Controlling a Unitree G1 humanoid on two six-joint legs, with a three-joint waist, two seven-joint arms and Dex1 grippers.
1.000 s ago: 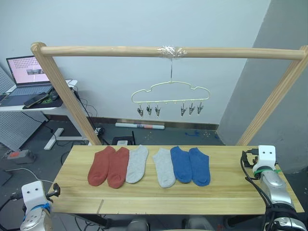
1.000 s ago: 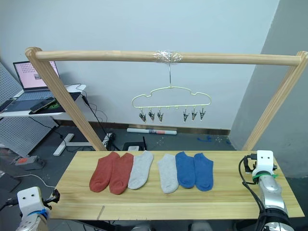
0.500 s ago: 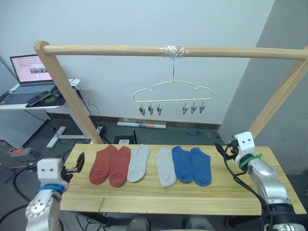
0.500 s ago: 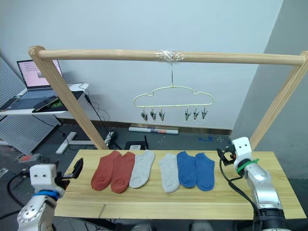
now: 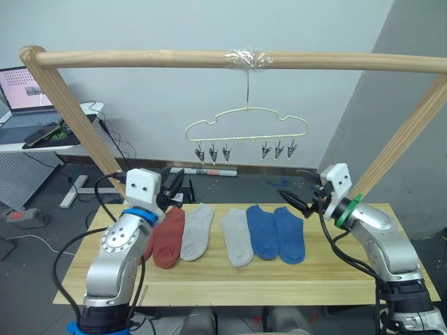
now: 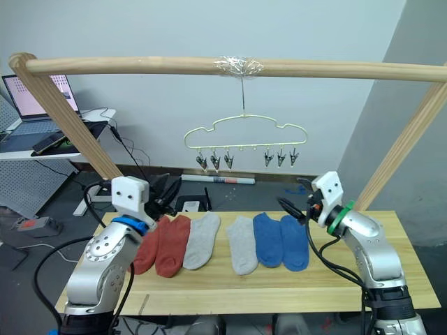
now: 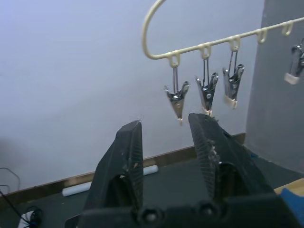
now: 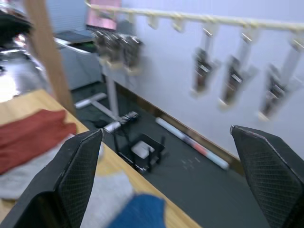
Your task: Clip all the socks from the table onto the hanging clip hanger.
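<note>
Both arms raised forward, left hand (image 7: 164, 142) partly shut, right hand (image 8: 171, 175) wide open

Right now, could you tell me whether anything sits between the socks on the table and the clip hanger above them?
Both of my grippers do. The socks lie flat on the table, and otherwise only open air separates them from the clip hanger.

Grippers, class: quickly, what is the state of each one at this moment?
Left gripper: partly shut, holding nothing.
Right gripper: open wide, holding nothing.
</note>
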